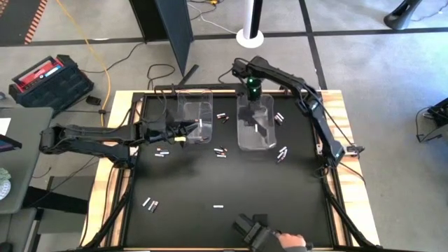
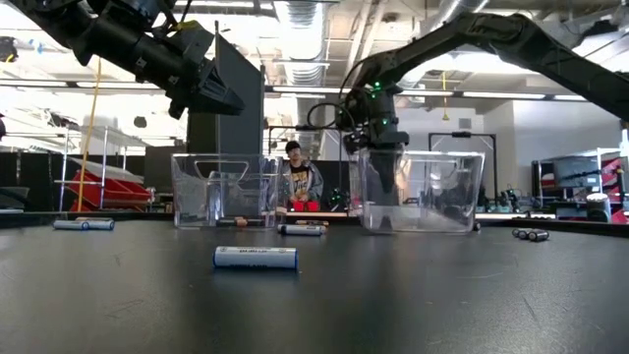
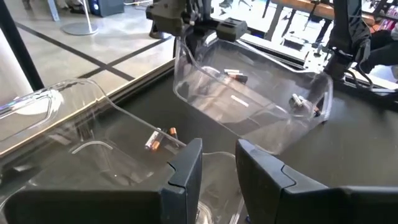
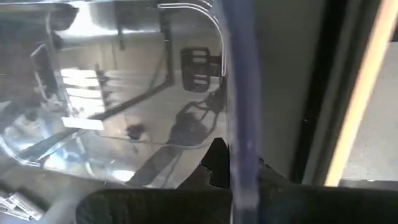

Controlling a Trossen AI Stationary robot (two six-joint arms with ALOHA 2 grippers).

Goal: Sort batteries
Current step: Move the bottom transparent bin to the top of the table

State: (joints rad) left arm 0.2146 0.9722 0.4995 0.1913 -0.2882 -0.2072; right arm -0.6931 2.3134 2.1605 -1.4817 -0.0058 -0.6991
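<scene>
Pinching the far wall of the right clear bin point(image 1: 255, 129), clenched right pincer point(image 1: 253, 94); left pincer point(image 1: 183, 131) half-parted, nothing visibly held.

Dark fingers point(image 4: 219, 163) pinching clear bin wall point(image 4: 239, 93); white label on bin

A red and black case point(image 1: 47, 78) lies on the floor well off the table's point(image 1: 231, 189) back left corner, with a yellow cable point(image 1: 98, 56) trailing across the floor between the two. Beyond the table's back edge stands a white pole on a round base point(image 1: 250, 33). A dark panel point(image 1: 171, 31) stands just left of it (leaning, it seems). A person point(image 2: 298, 177) sits behind the table.
</scene>
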